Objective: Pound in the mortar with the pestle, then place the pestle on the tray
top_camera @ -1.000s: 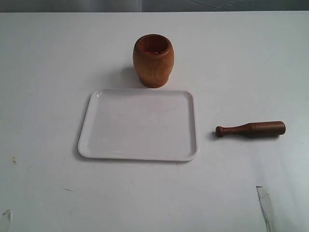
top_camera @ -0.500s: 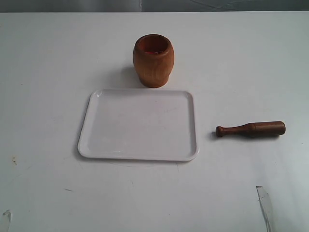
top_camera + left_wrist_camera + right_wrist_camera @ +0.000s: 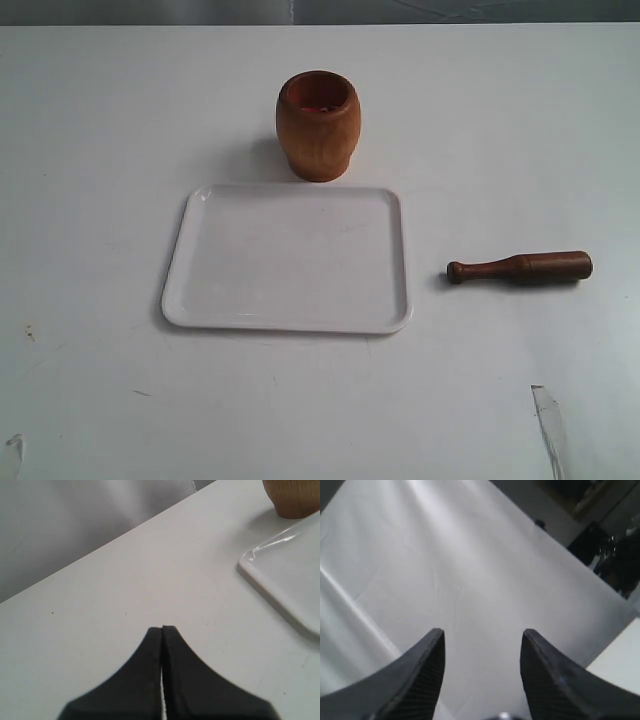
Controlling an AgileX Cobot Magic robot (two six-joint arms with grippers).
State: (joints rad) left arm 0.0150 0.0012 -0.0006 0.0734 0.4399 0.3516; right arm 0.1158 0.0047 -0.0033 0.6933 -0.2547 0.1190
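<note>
**Pestle not yet picked up: the reach came first**

The pestle (image 3: 520,267) lay flat on the table (image 3: 100,150), to the right of the tray (image 3: 290,325) and apart from it, with its knob toward the tray and its thick end pointing away. The mortar (image 3: 318,125) stood upright just behind the tray's far edge. The tray was bare.

The right gripper (image 3: 482,632) was partly open with nothing between its fingers, and its camera showed none of the task's things. The left gripper (image 3: 162,628) had its fingers pressed together on nothing, with a tray corner and the mortar's foot in its view.

The step in hand seemed to be fetching the pestle, likely with the right arm, which was on that side. A good grasp would probably straddle the thin handle across its length and come down square, so the round wood did not roll away. Holding near the knob would leave the thick end free to go down into the mortar.
</note>
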